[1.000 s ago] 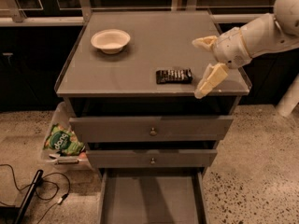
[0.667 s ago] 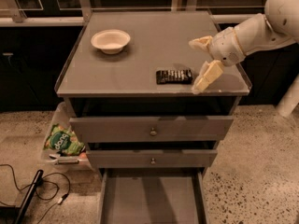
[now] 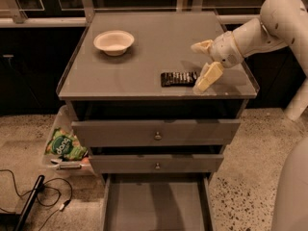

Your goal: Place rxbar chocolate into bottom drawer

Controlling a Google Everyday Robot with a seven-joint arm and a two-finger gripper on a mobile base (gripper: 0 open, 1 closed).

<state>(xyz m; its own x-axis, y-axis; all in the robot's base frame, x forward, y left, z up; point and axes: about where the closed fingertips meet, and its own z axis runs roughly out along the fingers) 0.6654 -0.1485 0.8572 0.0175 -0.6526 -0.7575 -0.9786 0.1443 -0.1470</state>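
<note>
The rxbar chocolate, a small black bar with pale lettering, lies flat on the grey cabinet top near its front right. My gripper hovers just right of the bar, open, with one pale finger reaching down beside the bar's right end and the other finger farther back. Nothing is held between them. The bottom drawer is pulled out below, and its flat grey floor is bare.
A white bowl sits at the back left of the cabinet top. Two upper knobbed drawers are slightly out. A green snack bag lies in a bin on the floor at the left, near black cables.
The arm and gripper have shifted slightly left toward the bar's right end. The bar has not moved.
</note>
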